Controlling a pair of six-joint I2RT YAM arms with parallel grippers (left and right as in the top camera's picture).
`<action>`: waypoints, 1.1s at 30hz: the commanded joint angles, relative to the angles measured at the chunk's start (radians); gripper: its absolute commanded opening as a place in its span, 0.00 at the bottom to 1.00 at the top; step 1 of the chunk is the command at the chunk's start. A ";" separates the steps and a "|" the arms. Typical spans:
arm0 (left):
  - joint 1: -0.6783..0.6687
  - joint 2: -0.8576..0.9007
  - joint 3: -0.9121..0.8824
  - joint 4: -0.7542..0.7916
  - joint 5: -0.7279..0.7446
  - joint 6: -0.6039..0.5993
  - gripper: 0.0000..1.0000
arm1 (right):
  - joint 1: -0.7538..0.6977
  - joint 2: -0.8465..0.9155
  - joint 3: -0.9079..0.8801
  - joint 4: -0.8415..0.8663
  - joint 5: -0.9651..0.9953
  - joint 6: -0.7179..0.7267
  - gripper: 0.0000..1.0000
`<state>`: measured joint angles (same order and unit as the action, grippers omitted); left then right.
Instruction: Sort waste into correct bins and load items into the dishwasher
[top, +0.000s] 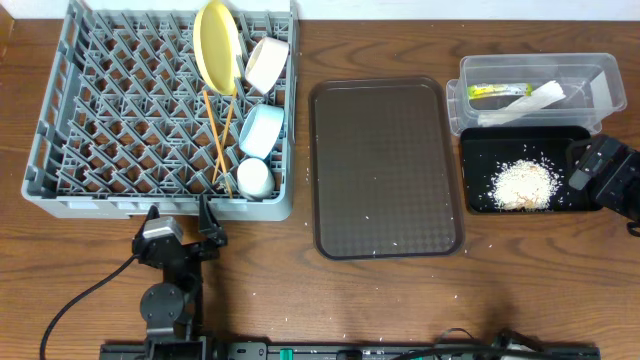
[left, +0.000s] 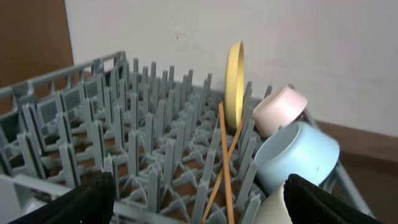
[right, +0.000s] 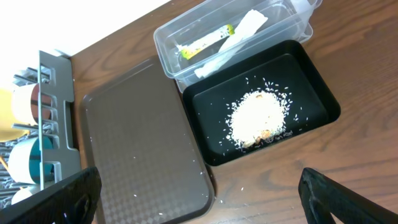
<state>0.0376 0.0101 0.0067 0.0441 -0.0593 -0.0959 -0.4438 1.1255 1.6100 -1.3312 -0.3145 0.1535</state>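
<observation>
Dishes stand along the right side of the grey dish rack (top: 100, 110), as we see from overhead. The yellow plate (top: 216, 45) is on edge between the pegs at the far end, and the white bowl (top: 266, 64) is tipped on its side just beside it. The light blue bowl (top: 261, 131) sits nearer to us, and the small white cup (top: 253, 178) is in the near corner. The two chopsticks (top: 218, 130) lie slanting across the pegs from below the plate toward the cup, crossing each other.

Our left pincer (top: 180, 215) is just outside the near wall of the rack, its two fingers (left: 81, 202) spread wide with nothing between them.

The brown tray (top: 385, 170) lies in the middle of the table (top: 500, 300) with a few white grains on it. To its right, the clear tub (top: 610, 85) holds the green-and-yellow wrapper (top: 497, 92) and the white paper strip (top: 530, 103), lying side by side. The black tray (top: 478, 165) touches the tub's near side, with the heap of rice (top: 524, 184) in its middle and loose grains scattered around it.

Our right pincer (top: 578, 165) is at the right end of the black tray. Its wrist view shows both of its black tips wide apart, holding nothing.
</observation>
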 joint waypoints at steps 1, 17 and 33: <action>0.004 -0.008 -0.003 -0.066 -0.021 0.014 0.88 | -0.004 0.000 0.009 -0.001 -0.004 0.010 0.99; 0.004 0.014 -0.003 -0.111 -0.012 0.013 0.88 | -0.004 0.000 0.009 -0.001 -0.004 0.010 0.99; 0.004 0.014 -0.003 -0.111 -0.012 0.013 0.88 | -0.004 0.000 0.009 -0.001 -0.004 0.010 0.99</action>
<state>0.0376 0.0219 0.0154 -0.0177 -0.0540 -0.0959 -0.4438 1.1255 1.6100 -1.3312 -0.3145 0.1532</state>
